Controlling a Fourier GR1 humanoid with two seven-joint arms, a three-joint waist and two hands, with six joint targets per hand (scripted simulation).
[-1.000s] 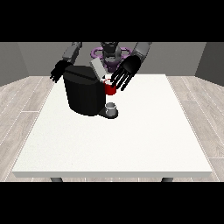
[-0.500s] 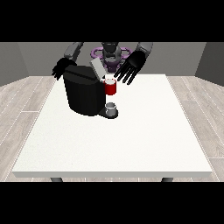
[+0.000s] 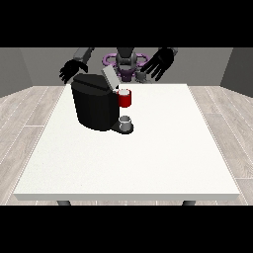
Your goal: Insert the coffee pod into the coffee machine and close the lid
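Note:
The black coffee machine stands on the left half of the white table. Its grey lid is tilted up at the top. A red thing at the machine sits at its front right, above a small grey cup-like thing on the machine's base. The hand at the view's right hovers high behind the table's far edge, fingers spread and holding nothing. A small grey thing shows just below it. The hand at the view's left hangs behind the machine with its fingers relaxed.
The robot's torso is behind the table's far edge. The table stretches wide to the right and front of the machine. Wooden floor surrounds the table.
The hand at the view's right has lifted from above the red thing and drawn back and to the right. The hand at the view's left has also risen somewhat and turned.

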